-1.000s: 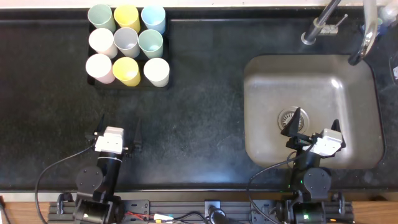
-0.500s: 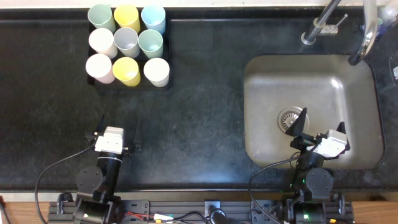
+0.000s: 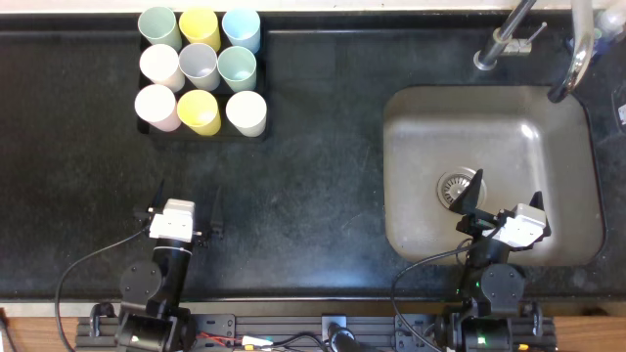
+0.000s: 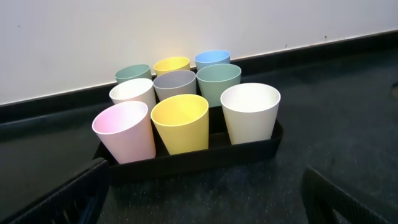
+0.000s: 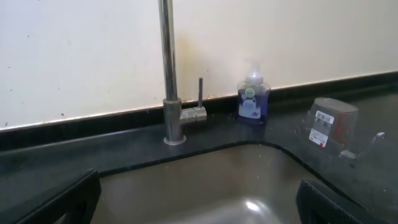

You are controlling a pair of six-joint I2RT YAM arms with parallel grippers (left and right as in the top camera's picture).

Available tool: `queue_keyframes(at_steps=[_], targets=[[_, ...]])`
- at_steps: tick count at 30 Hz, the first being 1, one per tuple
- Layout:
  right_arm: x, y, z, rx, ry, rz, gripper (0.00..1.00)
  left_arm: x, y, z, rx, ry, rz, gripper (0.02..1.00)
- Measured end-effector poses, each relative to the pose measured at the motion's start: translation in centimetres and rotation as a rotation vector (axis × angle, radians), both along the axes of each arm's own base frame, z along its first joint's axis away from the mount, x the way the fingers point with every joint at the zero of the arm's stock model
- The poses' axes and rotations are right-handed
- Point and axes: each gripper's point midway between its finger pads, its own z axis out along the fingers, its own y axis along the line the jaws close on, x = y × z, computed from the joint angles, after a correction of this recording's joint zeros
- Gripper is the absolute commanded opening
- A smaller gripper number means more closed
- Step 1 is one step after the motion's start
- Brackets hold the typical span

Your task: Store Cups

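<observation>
Several pastel cups stand upright in a three-by-three grid in a black tray (image 3: 217, 136) at the back left of the dark worktop. The nearest row holds a pink cup (image 3: 156, 107) (image 4: 126, 130), a yellow cup (image 3: 199, 110) (image 4: 181, 122) and a cream cup (image 3: 246, 112) (image 4: 250, 112). My left gripper (image 3: 187, 207) (image 4: 199, 214) is open and holds nothing. It sits near the front edge, well short of the tray (image 4: 205, 158) and facing it. My right gripper (image 3: 505, 200) (image 5: 199, 214) is open with nothing in it, over the near part of the sink (image 3: 509, 137).
A steel faucet (image 3: 504, 39) (image 5: 168, 68) stands behind the sink, with a blue soap bottle (image 5: 252, 99) beside it and a clear labelled measuring cup on the worktop farther right. Bare worktop lies between the tray and the sink.
My right gripper shifted a little to the right one second ago, then held still. The left arm and the cups have not moved.
</observation>
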Motion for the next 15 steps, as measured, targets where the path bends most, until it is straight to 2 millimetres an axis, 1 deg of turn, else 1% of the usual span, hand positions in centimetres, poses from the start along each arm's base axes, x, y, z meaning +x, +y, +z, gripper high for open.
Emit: queue_keyframes(at_steps=[3, 7, 9, 12, 15], targets=[[0.3, 0.9, 0.0, 0.030, -0.010, 0.050, 0.998, 0.0, 0.0, 0.0, 0.000, 0.000, 0.000, 0.998], [0.8, 3.3, -0.1, 0.067, -0.015, 0.184, 0.998, 0.0, 0.0, 0.0, 0.000, 0.000, 0.000, 0.998], [0.9, 4.3, -0.5, 0.077, 0.002, 0.242, 0.993, 0.0, 0.0, 0.0, 0.000, 0.000, 0.000, 0.998], [1.0, 5.2, -0.6, 0.087, 0.006, 0.294, 0.996, 0.0, 0.0, 0.0, 0.000, 0.000, 0.000, 0.998], [1.0, 5.7, -0.6, 0.092, 0.006, 0.322, 0.996, 0.0, 0.0, 0.0, 0.000, 0.000, 0.000, 0.998]])
